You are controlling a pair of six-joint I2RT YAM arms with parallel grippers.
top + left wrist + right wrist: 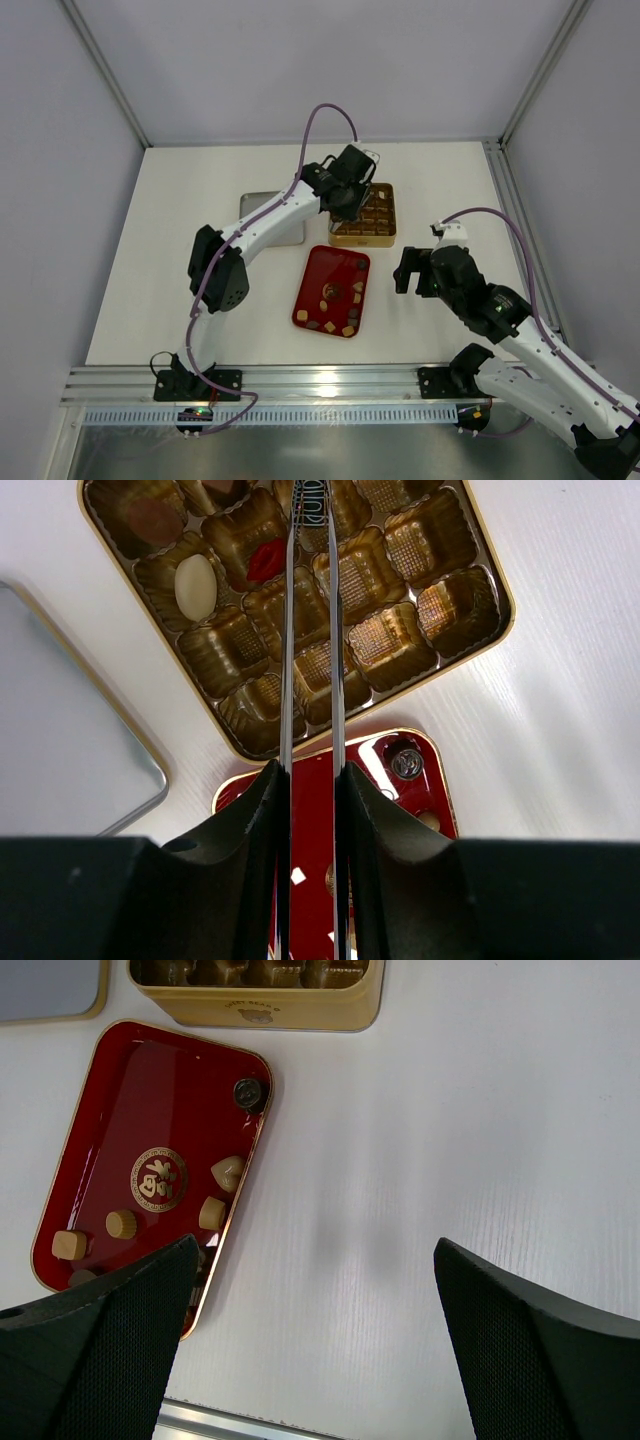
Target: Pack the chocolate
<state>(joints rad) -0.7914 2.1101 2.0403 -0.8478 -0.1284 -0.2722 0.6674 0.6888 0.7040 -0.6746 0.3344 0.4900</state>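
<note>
My left gripper is shut on metal tweezers and hangs over the square gold tin. The tweezer tips reach the tin's far cups, beside a red piece. Something small and dark with lettering shows between the tips; I cannot tell what it is. The tin also holds a cream oval chocolate and a brown one. Several tan and dark chocolates lie in the red tray. My right gripper is open and empty over bare table, right of the tray.
A flat grey lid lies left of the tin, under my left arm. A metal rail runs along the table's near edge. Grey walls enclose the table on three sides.
</note>
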